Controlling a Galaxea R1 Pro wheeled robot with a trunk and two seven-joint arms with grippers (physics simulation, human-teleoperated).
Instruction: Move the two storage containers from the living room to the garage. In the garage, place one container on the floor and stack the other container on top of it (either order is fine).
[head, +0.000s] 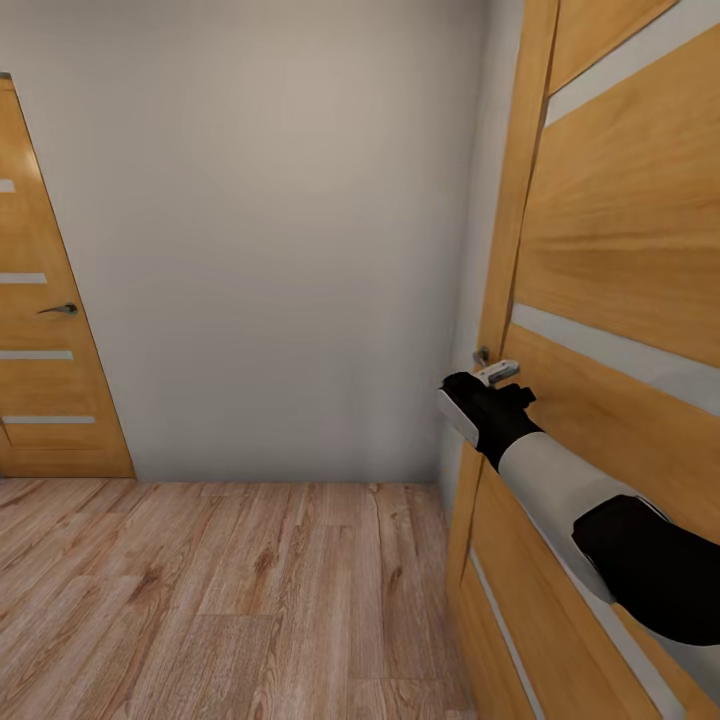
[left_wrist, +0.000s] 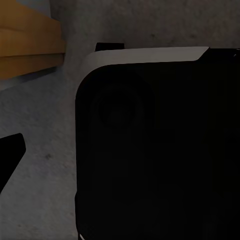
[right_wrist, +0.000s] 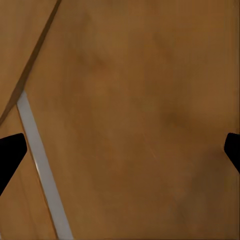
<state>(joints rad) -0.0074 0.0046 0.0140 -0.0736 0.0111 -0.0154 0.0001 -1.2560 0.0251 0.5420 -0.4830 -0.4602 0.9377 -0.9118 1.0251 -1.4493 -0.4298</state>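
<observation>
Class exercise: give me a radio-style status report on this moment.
Right gripper at door handle, open, empty. Left gripper state unclear. Containers not sighted. Striped wooden door ahead.

Light wood-plank floor (head: 220, 600), hallway corner.
Planks are running up to the grey-white wall (head: 270, 250); an orange striped door (head: 45, 330) is standing at the left edge, another (head: 620, 300) at the right.

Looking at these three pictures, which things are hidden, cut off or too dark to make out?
- Door handle, head view: partly covered by the right gripper; actual contact cannot be judged.
- Right gripper, right wrist view: both fingertips cut by the picture's edges, with the orange door close ahead.
- Left wrist view: a dark rounded body blocks much of the picture; what it is stays unclear.
- Far door, head view: cut off by the left edge.
</observation>
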